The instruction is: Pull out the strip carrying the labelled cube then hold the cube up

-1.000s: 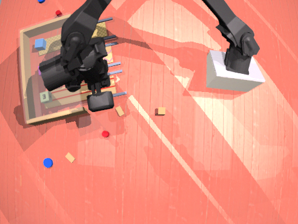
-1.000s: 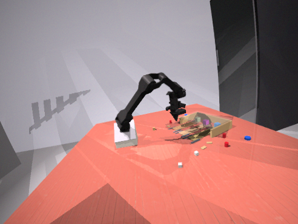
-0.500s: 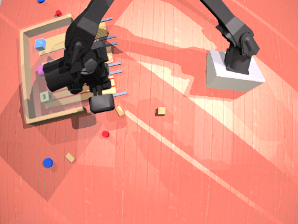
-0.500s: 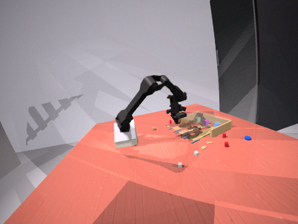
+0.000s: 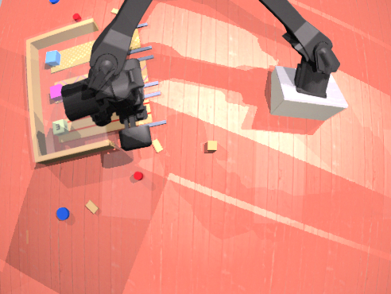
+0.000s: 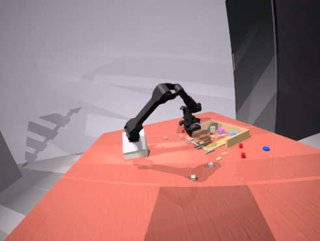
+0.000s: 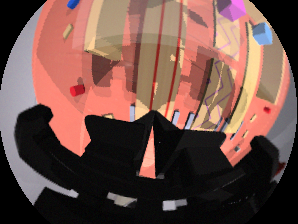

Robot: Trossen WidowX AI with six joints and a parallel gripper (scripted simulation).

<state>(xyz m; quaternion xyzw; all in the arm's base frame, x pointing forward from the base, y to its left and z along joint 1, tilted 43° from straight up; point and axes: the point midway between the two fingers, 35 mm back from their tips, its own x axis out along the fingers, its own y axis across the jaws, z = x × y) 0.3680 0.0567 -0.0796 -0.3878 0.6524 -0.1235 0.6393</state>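
The labelled cube point(image 5: 60, 127) point(image 6: 212, 128), pale green with a dark "3" on top, sits at the far end of the red-lined strip point(image 5: 95, 128) point(image 7: 146, 70). The arm hides part of this strip in the top view; the wrist view shows it running unbroken where visible. A zigzag strip point(image 7: 216, 95) beside it shows a gap, with a magenta cube point(image 5: 56, 91) point(image 6: 221, 131) point(image 7: 231, 7) at its far end. A blue cube point(image 5: 52, 58) point(image 6: 233, 133) point(image 7: 262, 34) is by the dotted strip point(image 5: 77, 56). My gripper point(image 6: 190, 134) point(image 7: 153, 113) is shut and empty, pointing down above the red-lined strip's near end.
A low wooden wall point(image 5: 33, 99) point(image 6: 239, 138) surrounds the strips on three sides. Grey rods point(image 5: 157, 123) stick out at the near side. A red cylinder point(image 5: 137, 176) point(image 7: 77, 90), a blue disc point(image 5: 63, 214) and a wooden block point(image 5: 211, 145) lie outside.
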